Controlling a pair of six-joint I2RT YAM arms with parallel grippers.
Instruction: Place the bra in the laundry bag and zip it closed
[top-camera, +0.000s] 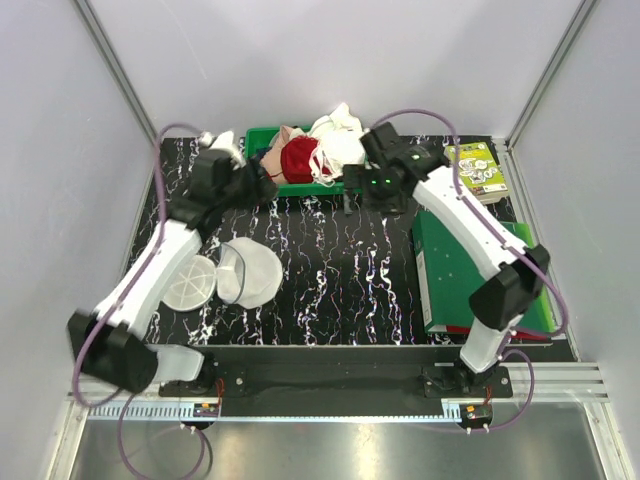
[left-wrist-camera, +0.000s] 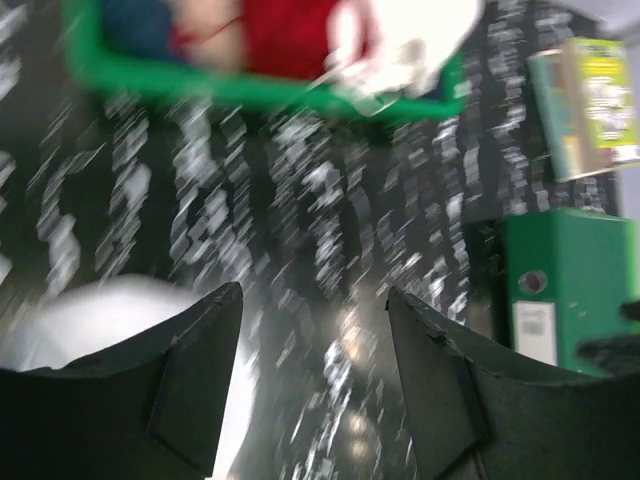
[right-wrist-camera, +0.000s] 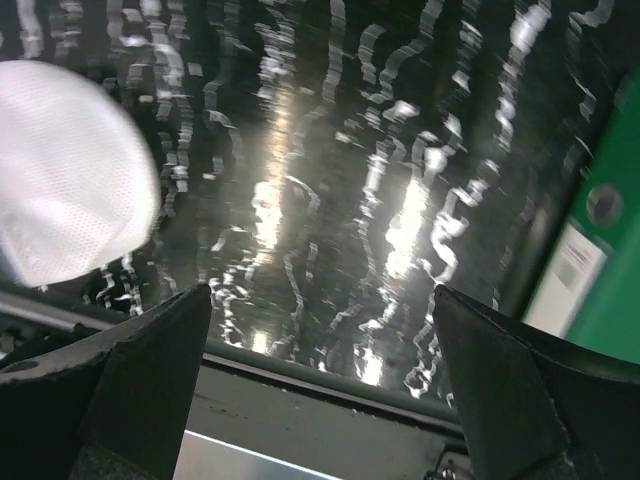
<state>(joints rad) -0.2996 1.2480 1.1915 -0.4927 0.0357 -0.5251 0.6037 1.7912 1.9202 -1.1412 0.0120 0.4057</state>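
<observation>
Left gripper (left-wrist-camera: 310, 300): jaws are standing well apart, gripping nothing. Right gripper (right-wrist-camera: 320, 295): jaws are spread wider, also carrying nothing and hanging over bare table (right-wrist-camera: 330, 150).

Step in hand, as I'm reading it, is the pick; nothing has been grasped yet. The bra (left-wrist-camera: 410, 35) is lying at the left end of the green bin (left-wrist-camera: 250, 92), inside the rim and touching the red garment (left-wrist-camera: 285, 30). The left wrist view is blurring, so I can't tell strap layout.

The laundry bag (top-camera: 250, 272) is sitting open on the table, well apart from the bin, near the left arm's base side. One half is lying flat, the other is standing domed. The zip isn't readable.

Next move is calling for:
- fingers going over the bin's near wall and down onto beige fabric only, not the red piece
- a high lift, since straps are likely tangling with the neighbours or catching the rim
- a carry back to the open bag half

Clearance:
- both wrists are crowding the bin front, close to each other, so collision risk is there
- the green binder (top-camera: 465, 270) is blocking the right side
- the dark stretch between bag and binder is looking like the open lane
</observation>
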